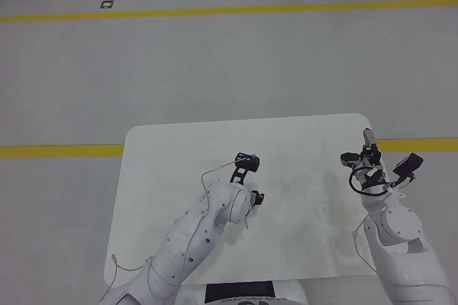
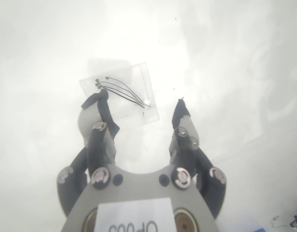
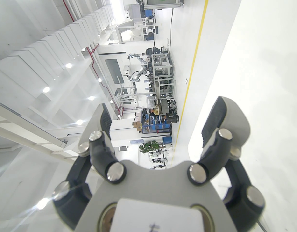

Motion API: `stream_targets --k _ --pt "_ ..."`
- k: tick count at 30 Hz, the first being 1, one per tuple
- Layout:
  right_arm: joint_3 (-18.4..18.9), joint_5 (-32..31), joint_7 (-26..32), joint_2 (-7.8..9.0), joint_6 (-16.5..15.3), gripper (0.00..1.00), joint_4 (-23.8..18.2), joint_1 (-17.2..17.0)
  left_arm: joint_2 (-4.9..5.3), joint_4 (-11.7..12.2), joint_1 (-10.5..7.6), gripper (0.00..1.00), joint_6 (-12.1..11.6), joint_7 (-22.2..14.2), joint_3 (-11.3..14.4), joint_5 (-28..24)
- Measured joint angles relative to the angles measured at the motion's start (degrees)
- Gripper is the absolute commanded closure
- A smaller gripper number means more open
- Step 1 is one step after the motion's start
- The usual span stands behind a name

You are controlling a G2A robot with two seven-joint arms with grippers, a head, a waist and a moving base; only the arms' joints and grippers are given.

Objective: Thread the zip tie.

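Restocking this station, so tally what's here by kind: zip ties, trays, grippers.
Black zip ties: 4 heads visible; strands overlap
Clear tray: 1
Grippers: 2 (left gripper, right gripper), both open
Total: 7

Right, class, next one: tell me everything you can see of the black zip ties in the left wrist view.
The zip ties are thin black plastic strips, four as far as can be counted, each with a small square head. The heads lie fanned apart at one end, and the tails curve together at the other. They lie flat and unthreaded on a clear tray on the white table. The left gripper hangs over them with its fingers open. One finger overlaps the head end; contact is unclear.
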Motion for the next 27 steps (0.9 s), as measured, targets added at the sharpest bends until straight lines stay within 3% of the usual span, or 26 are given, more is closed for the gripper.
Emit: stream_targets --k 12,27 --pt "0.0 0.0 0.0 0.00 0.0 0.00 0.0 0.0 0.17 3.1 -1.68 0.68 0.2 -3.6 0.2 0.8" --pt "0.0 0.0 0.0 0.00 0.0 0.00 0.0 0.0 -0.35 5.7 -3.10 0.65 0.2 -8.1 -0.1 5.5"
